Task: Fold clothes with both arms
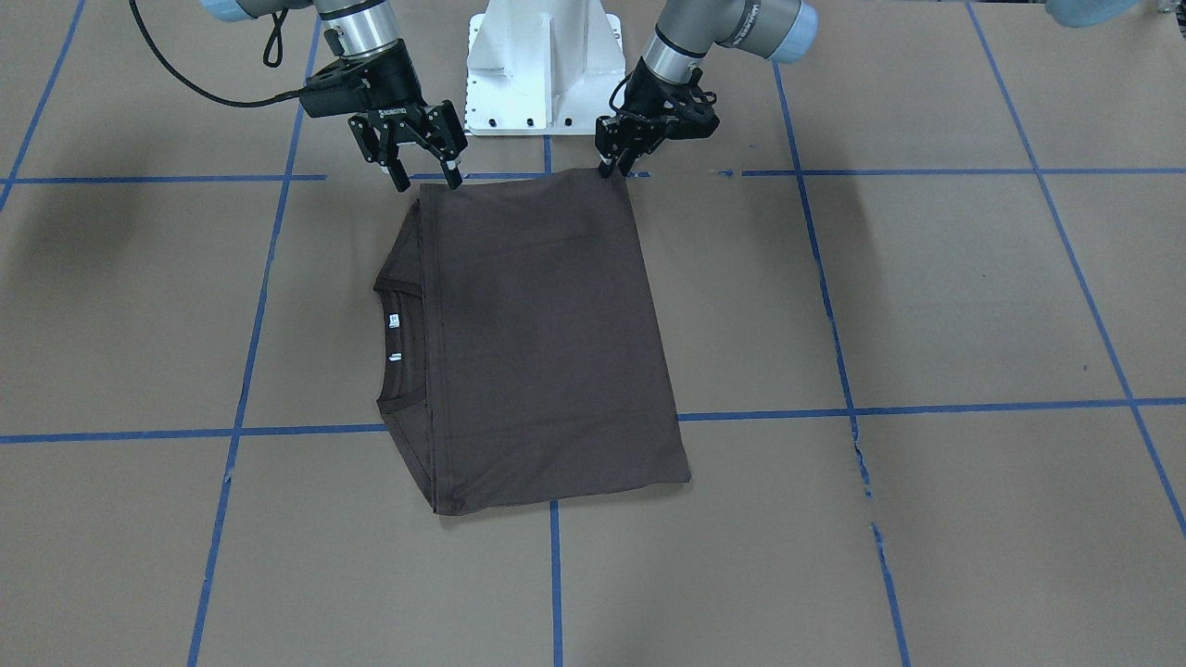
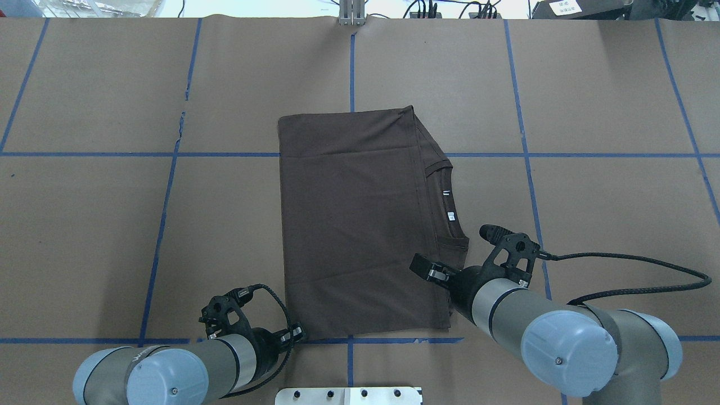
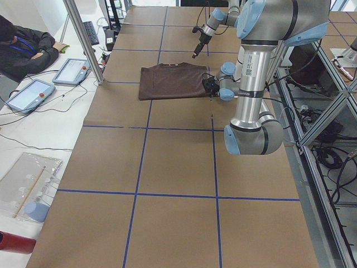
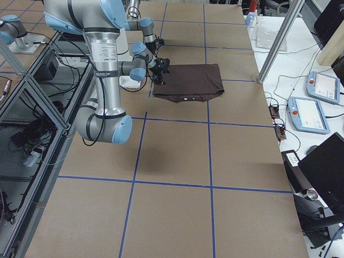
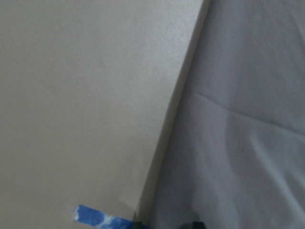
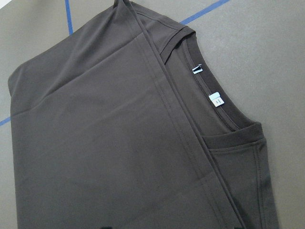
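1. When starting closest to the robot, find the white pedestal base [image 1: 542, 65] at the edge of the worktop [image 1: 927, 296], with the left arm [image 1: 732, 28] and the right arm [image 1: 357, 28] reaching forward and down on either side.
2. Just beyond, meet the right gripper [image 1: 428, 179]: fingers [image 1: 453, 174] spread wide, holding nothing, poised at the near corner of the T-shirt [image 1: 547, 343] on the collar side.
3. Level with it, meet the left gripper [image 1: 613, 171], tips down at the other near corner, touching or almost touching cloth; fingers drawn narrow, yet cannot tell whether clamped on that corner or merely beside it.
4. Moving outward, picture the T-shirt flat in the middle of the worktop, folded to a tidy rectangle, hem brought up just short of the collar [image 1: 398, 338], white neck tags [image 1: 394, 320] showing toward the robot's right.
5. Judging by that shape, count the early folds as done: sleeves tucked under, length halved. Judging by both grippers set at the near edge, expect one fold left, probably near edge over to far edge, not yet begun, no cloth lifted.
6. As for gaps: no print or sleeves to be seen, presumably folded inside; left wrist view too close, giving only blurred cloth, brown paper and a scrap of blue tape [image 5: 95, 217]; side views too distant for judging either grip.
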Available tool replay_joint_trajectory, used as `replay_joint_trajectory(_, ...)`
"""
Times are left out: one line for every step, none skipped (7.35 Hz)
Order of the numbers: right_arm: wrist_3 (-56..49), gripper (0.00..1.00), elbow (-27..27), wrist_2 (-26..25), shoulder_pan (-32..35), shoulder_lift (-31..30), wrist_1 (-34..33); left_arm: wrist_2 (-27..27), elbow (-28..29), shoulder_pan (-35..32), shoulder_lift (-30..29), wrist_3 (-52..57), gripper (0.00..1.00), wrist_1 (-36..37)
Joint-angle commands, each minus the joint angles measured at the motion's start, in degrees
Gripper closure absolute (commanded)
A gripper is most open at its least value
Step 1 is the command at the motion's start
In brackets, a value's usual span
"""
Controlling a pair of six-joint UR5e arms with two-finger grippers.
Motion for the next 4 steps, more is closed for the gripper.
replay_joint_trajectory(0.0, 0.11, -0.1, 0.0, 0.0, -0.1, 0.0, -0.1, -0.1, 0.0, 0.0, 0.4, 1.00, 0.0)
replay_joint_trajectory(0.1, 0.13, -0.3, 0.0, -0.1, -0.2, -0.3, 0.0, -0.2, -0.1, 0.0, 0.7, 1.00, 0.0)
replay_joint_trajectory(0.5, 0.26, -0.7, 0.0, -0.1, -0.1, -0.5, -0.1, -0.5, -0.1, 0.0, 0.8, 1.00, 0.0)
replay_joint_trajectory(1.7, 0.34, -0.6, 0.1, -0.2, 0.2, -2.7, 0.0, -0.6, -0.1, 0.1, 0.8, 1.00, 0.0)
